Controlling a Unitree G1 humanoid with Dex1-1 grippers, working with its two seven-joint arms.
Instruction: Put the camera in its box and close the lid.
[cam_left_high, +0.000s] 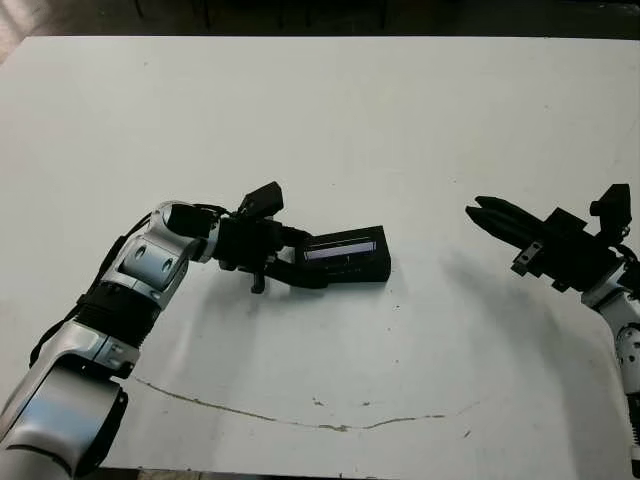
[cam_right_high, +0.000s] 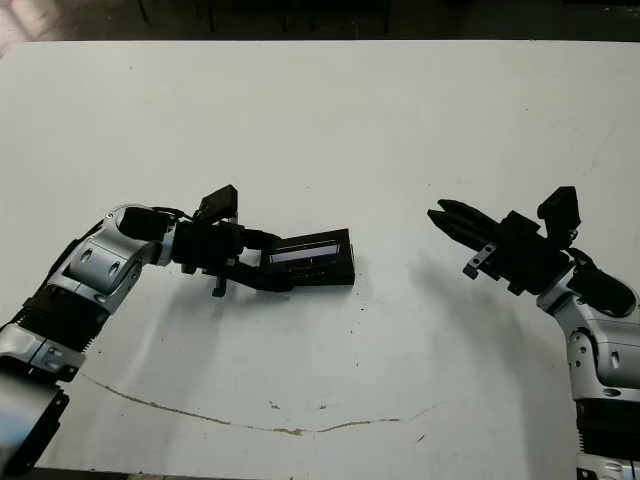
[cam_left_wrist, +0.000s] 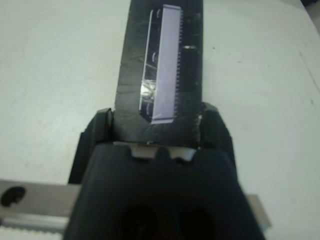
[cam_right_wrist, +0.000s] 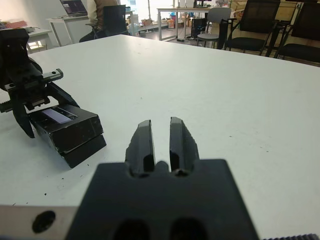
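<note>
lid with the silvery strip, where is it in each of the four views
Left eye view: lid at centre, held by the left end effector.
Right eye view: left of centre.
Left wrist view: upper middle, between the fingers.
Right wrist view: far left, on the box.
Shared landmark: its glossy silvery strip.

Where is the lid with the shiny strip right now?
In the left eye view, the lid sits on the box near the table's middle, gripped at one end by the left gripper, well apart from the right gripper.
</note>
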